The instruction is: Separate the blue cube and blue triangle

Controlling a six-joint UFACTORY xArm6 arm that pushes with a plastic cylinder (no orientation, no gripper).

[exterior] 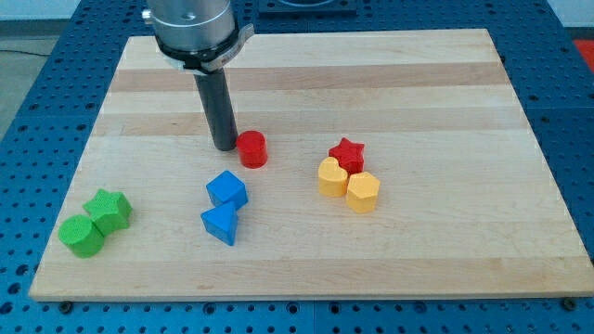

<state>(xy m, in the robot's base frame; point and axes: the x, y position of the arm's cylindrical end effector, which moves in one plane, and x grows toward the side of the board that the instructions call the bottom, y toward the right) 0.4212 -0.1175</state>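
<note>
**Tip beside the red cylinder, blue pair touching below it**

I take the wooden board [306, 70] as my landmark; it fills most of the view and sits on a blue perforated table [37, 83]. I can read no brand, label or writing anywhere, and nothing here serves as a container.

My rod [221, 107] comes down from the grey mount at the board's top edge, left of centre. My tip [225, 148] rests on the board, just beside the red cylinder [252, 148] on its left; I cannot tell whether they touch. There are no jaws to report, only the bare rod.

Eight blocks lie on the board. Two are blue: the blue cube [226, 189] sits below my tip toward the board's bottom edge, and the blue triangle [221, 224] is right below it, touching. Two green blocks [96, 223] huddle at the board's bottom left corner. Right of centre, a red star [347, 154] touches two yellow blocks, the left one [329, 176] heart-shaped, the right one [363, 192] hexagonal.
</note>
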